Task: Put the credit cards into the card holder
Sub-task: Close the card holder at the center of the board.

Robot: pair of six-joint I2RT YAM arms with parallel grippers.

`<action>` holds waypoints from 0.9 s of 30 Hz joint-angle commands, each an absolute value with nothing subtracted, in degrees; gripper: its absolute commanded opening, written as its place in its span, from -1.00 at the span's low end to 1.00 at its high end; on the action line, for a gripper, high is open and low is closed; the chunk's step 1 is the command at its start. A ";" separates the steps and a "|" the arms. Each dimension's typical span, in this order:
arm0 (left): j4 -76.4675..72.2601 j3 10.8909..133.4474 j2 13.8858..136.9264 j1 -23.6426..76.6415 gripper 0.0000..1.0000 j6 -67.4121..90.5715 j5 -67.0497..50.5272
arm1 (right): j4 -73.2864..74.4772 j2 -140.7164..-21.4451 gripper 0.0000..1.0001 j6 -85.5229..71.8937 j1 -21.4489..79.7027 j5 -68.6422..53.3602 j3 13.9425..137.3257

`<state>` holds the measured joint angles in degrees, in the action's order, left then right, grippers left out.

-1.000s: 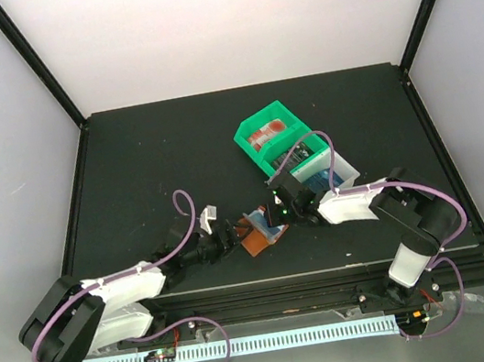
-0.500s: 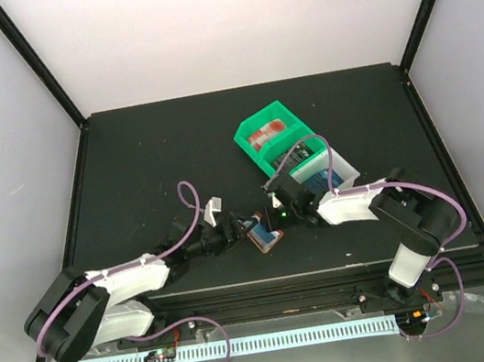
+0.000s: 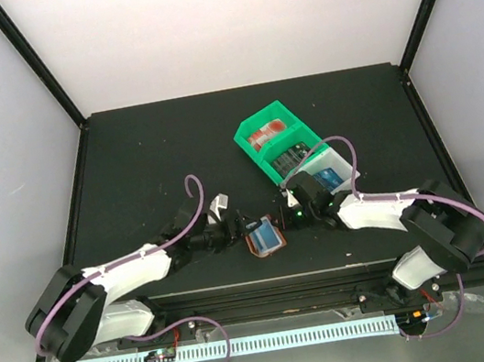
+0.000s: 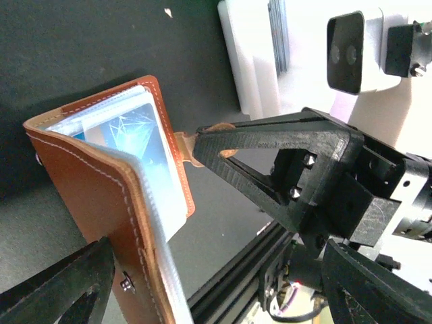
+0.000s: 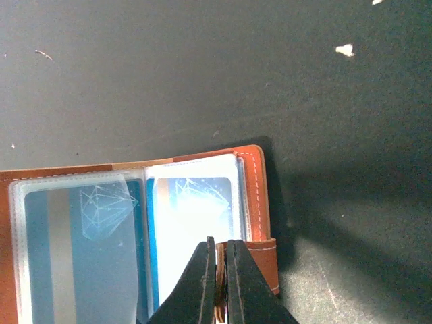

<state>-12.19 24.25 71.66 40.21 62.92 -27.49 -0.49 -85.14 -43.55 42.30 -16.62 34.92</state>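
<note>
Resting on black table [image 3: 146, 160], white walls [image 3: 224, 17] around: card holder [image 3: 266, 240] in clenched right claw [image 5: 217, 270], left claw [image 3: 236, 231] released.

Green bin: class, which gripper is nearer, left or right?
Right. The right gripper sits in front of the green bin, shut on the card holder; the left gripper, open, is farther, beyond that holder.

One fixed camera, high at the near edge, looks down over the whole black table [image 3: 146, 160]. Both wrist cameras sit very near, sharing the open brown leather card holder [image 5: 258, 196].
</note>
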 commanded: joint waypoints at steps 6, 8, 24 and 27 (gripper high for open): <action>-19.36 25.75 72.87 41.12 0.63 65.55 -34.97 | -5.04 -84.84 -0.98 -46.62 41.42 -20.95 32.02; -20.38 25.84 73.03 41.49 0.64 65.88 -35.09 | -5.24 -84.98 -0.98 -46.78 41.39 -20.96 31.78; -24.69 27.28 85.84 42.71 0.54 66.54 -34.40 | -3.16 -76.86 -0.98 -43.78 41.18 -15.39 30.00; -23.62 28.52 87.63 42.80 0.54 66.46 -33.79 | -3.28 -75.86 -0.98 -42.02 41.15 -17.31 29.65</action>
<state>-22.02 25.34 85.73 42.41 66.50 -34.28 -2.57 -77.67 -44.93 41.43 -16.67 30.41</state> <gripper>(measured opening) 0.771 0.039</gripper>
